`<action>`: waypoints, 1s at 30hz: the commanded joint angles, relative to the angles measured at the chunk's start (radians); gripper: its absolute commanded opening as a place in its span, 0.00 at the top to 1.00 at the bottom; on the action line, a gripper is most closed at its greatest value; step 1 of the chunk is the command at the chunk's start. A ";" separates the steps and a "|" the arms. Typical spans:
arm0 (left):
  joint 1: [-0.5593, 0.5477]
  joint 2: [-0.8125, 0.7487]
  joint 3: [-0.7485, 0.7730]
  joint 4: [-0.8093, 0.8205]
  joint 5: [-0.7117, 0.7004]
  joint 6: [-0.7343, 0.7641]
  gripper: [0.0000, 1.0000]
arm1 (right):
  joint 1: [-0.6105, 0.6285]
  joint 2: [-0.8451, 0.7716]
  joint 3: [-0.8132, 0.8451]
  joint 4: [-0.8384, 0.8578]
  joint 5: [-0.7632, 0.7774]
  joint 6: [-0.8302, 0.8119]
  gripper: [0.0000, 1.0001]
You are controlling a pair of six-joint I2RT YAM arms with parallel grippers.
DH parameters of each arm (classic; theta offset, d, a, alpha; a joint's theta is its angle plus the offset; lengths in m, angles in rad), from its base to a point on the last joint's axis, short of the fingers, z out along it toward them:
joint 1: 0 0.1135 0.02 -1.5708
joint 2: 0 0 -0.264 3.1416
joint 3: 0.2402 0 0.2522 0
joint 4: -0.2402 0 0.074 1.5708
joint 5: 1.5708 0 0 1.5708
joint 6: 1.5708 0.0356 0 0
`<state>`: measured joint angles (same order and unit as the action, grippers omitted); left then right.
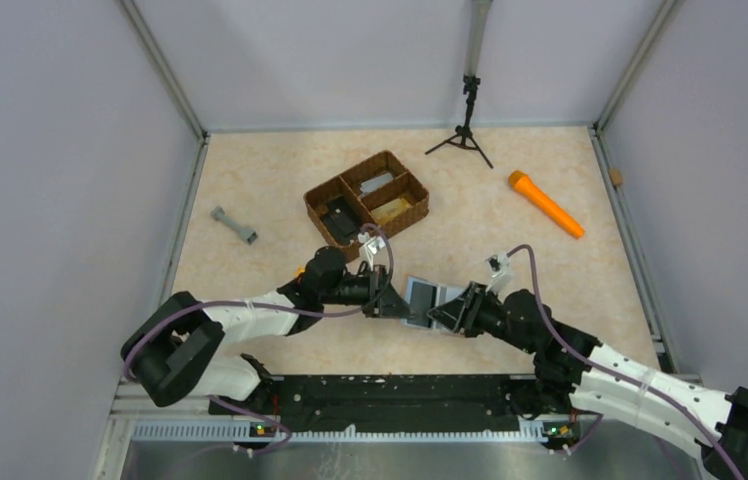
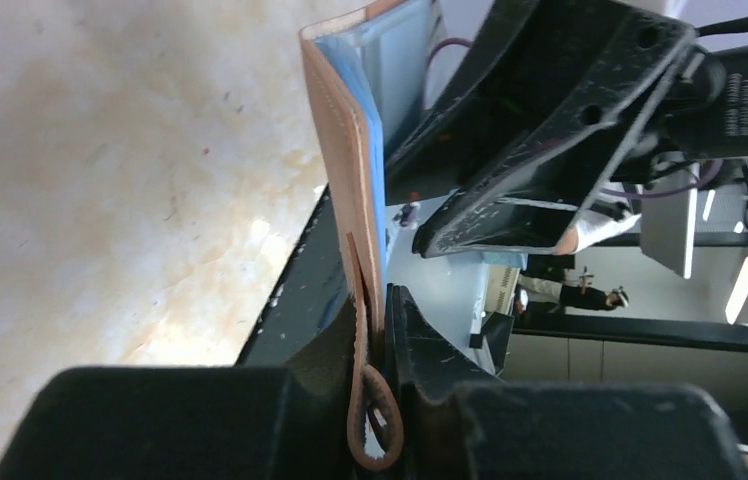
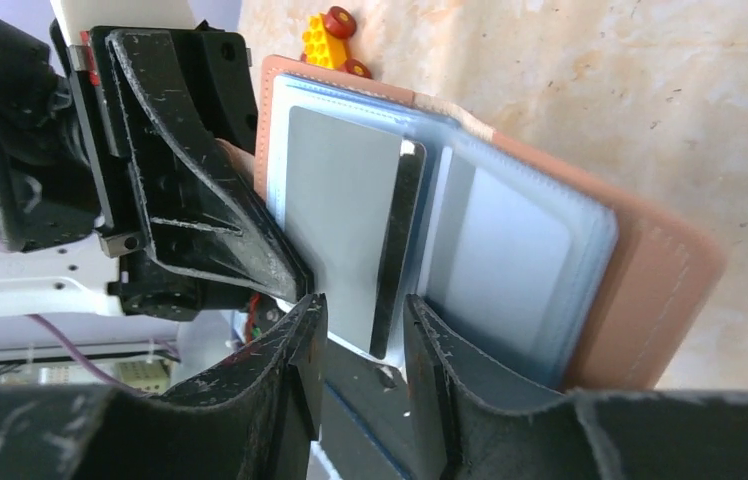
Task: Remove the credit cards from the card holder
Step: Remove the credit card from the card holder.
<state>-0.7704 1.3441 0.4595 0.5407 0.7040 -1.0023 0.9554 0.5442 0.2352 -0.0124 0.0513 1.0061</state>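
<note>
The card holder (image 1: 423,297), tan outside and pale blue-grey inside, is held open above the table between my two arms. My left gripper (image 1: 390,300) is shut on the holder's left edge. In the left wrist view the tan leather (image 2: 345,140) stands pinched in my left gripper (image 2: 382,300). My right gripper (image 1: 447,312) is at the holder's near right side. In the right wrist view a grey credit card (image 3: 345,210) with a black stripe sticks out of a clear pocket. Its lower end reaches between the parted fingers of my right gripper (image 3: 362,305). A second pocket (image 3: 510,250) lies beside it.
A brown woven basket (image 1: 387,156) with three compartments stands behind the holder. An orange torch-like stick (image 1: 545,204) lies at the back right, a grey dumbbell-shaped piece (image 1: 234,225) at the left, a small black tripod (image 1: 465,130) at the back. A yellow and red toy brick (image 3: 330,40) lies beyond the holder.
</note>
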 commanded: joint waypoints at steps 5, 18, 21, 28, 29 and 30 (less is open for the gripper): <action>0.010 -0.002 -0.047 0.458 0.114 -0.188 0.99 | -0.016 -0.099 -0.037 0.061 -0.042 0.100 0.65; 0.011 0.124 -0.080 0.829 0.154 -0.366 1.00 | -0.041 -0.223 -0.061 0.132 -0.068 0.202 0.86; 0.011 0.125 -0.082 0.831 0.155 -0.368 0.99 | -0.040 -0.310 -0.089 0.129 -0.025 0.236 0.99; 0.011 0.121 -0.081 0.832 0.165 -0.368 0.91 | -0.043 -0.367 -0.119 0.167 -0.022 0.267 1.00; 0.011 0.118 -0.081 0.832 0.165 -0.367 0.87 | -0.041 -0.367 -0.117 0.173 -0.023 0.265 1.00; 0.011 0.116 -0.082 0.832 0.166 -0.366 0.85 | -0.042 -0.369 -0.117 0.175 -0.026 0.264 1.00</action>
<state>-0.7654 1.4712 0.3809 1.2652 0.8349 -1.3613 0.9199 0.1909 0.1112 0.1158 -0.0170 1.2613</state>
